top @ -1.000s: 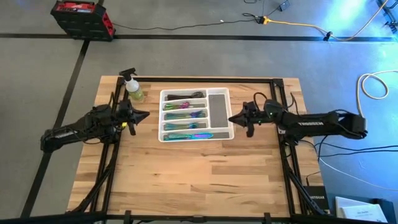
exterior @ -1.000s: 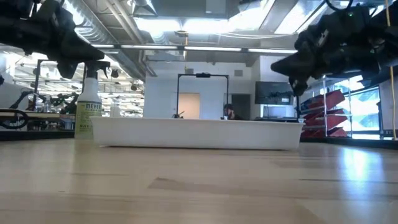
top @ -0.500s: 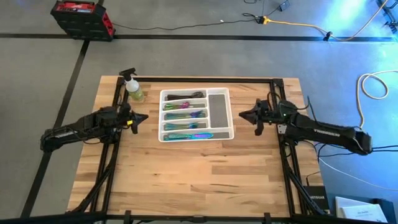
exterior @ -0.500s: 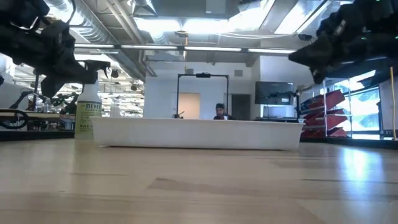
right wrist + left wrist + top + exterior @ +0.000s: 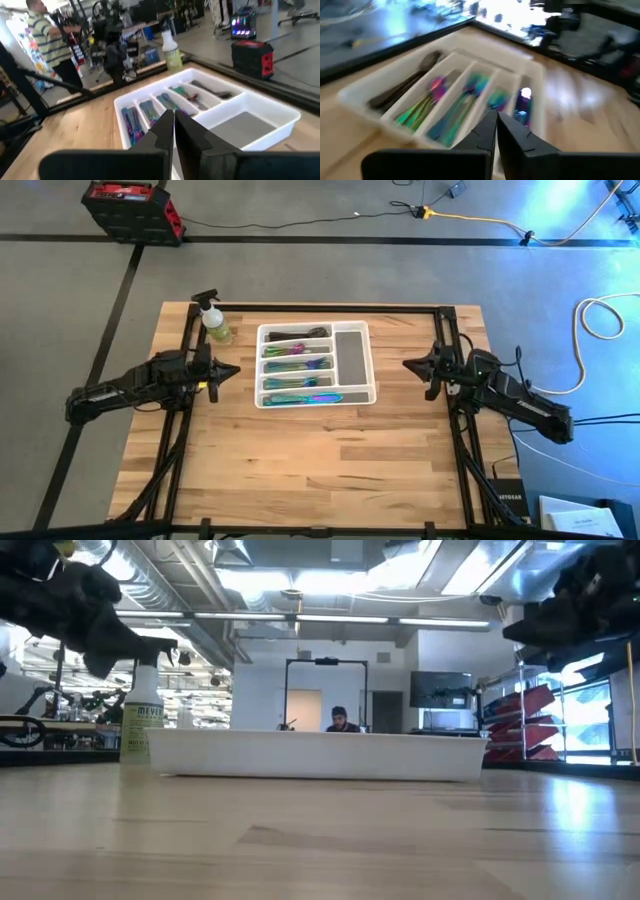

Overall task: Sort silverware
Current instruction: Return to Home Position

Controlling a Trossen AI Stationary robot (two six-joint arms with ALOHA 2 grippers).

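The silverware (image 5: 298, 366) lies in a white tray (image 5: 351, 355) that sits toward the far middle of the wooden table (image 5: 300, 470). The pieces fill the five narrow slots on the tray's left side, each slot running left to right. The farthest slot holds dark spoons (image 5: 297, 333), and the four nearer slots hold rainbow-coloured pieces in purple, green and blue. What kind each coloured piece is cannot be told. The long slot along the tray's right side shows only its bare grey floor. A spray bottle (image 5: 213, 320) stands upright near the far left corner of the table, just left of the tray and apart from it. The left gripper (image 5: 232, 368) hangs above the table a little to the left of the tray, pointing toward it without touching. Its two fingers (image 5: 487, 131) are pressed together with nothing between them. The right gripper (image 5: 408, 364) hangs to the right of the tray, farther from it than the left one, also pointing toward it. Its fingers (image 5: 165, 127) likewise meet tip to tip and carry nothing. Beyond the table, a person (image 5: 50, 45) in a striped shirt stands in the room, and another person (image 5: 340, 720) shows far off behind the tray.
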